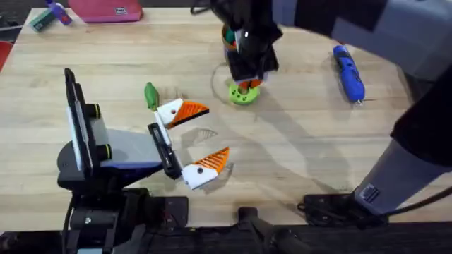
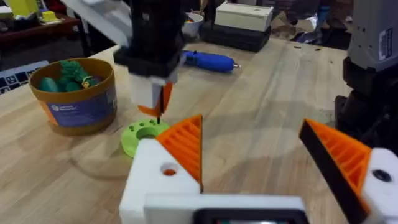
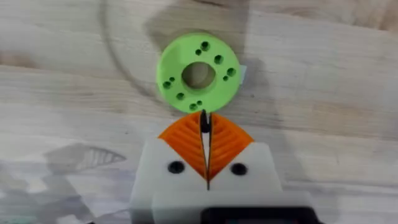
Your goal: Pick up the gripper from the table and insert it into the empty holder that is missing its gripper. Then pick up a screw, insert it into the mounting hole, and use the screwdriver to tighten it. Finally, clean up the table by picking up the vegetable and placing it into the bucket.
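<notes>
One small dark metal pin, likely the screw (image 3: 204, 120): clamped between the tips of my right jaws, just above the lime-green holed plastic disc (image 3: 199, 73) on the wooden counter (image 1: 296, 155). Probably light, stiff and slippery; best held by its head. My left jaws stand apart, empty.

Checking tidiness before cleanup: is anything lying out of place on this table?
Only the small dark-green toy vegetable: it lies loose on the wooden table beside the open left gripper, while similar green toys sit in the blue, orange-rimmed bucket. Nothing looks spilled or damaged.
</notes>
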Available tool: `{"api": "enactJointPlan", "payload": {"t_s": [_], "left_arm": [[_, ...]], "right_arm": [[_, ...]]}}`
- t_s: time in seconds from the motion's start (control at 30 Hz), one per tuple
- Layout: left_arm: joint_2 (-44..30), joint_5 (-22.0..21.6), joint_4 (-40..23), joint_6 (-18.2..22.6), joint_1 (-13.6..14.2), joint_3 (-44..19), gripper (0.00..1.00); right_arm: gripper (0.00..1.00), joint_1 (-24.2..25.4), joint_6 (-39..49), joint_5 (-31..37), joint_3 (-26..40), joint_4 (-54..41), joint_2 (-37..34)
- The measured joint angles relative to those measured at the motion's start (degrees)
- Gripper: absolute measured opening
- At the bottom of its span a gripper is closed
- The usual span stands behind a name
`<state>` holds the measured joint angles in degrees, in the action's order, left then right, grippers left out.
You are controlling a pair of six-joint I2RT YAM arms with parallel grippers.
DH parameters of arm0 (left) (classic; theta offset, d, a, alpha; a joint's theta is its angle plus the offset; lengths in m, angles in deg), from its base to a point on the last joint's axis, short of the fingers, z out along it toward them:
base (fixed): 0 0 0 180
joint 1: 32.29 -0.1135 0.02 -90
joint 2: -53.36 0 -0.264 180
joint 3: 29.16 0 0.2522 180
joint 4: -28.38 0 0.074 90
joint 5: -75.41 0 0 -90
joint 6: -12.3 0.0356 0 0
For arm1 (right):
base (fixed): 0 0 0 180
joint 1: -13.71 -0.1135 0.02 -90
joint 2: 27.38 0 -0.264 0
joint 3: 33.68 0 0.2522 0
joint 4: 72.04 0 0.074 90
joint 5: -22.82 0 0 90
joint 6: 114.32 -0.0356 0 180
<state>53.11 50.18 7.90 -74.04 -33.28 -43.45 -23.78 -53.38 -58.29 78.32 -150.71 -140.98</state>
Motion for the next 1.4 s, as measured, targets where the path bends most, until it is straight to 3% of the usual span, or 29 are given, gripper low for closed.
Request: {"api": "enactJointPlan", "payload": {"t_s": [0.37,0.77,1.0,1.3,1.4], "left_arm": [[0.00,0.00,0.02,0.00,0.00,-0.02,0.985],[0.00,0.00,0.00,0.00,0.00,-0.02,0.985],[0.00,0.00,0.00,0.00,0.00,-0.01,0.985],[0.00,0.00,0.02,0.00,0.00,0.00,0.985],[0.00,0.01,0.02,0.00,0.00,0.00,0.986]], "right_arm": [[0.006,-1.03,4.05,0.59,17.72,-13.62,5.34],[0.006,-3.93,12.12,-1.37,36.09,-26.28,5.49],[0.006,-9.36,15.68,-2.81,37.47,-26.76,5.49],[0.006,-10.38,18.90,-7.35,37.59,-26.24,4.53],[0.006,-14.55,24.61,-7.54,37.59,-25.14,2.95]]}}
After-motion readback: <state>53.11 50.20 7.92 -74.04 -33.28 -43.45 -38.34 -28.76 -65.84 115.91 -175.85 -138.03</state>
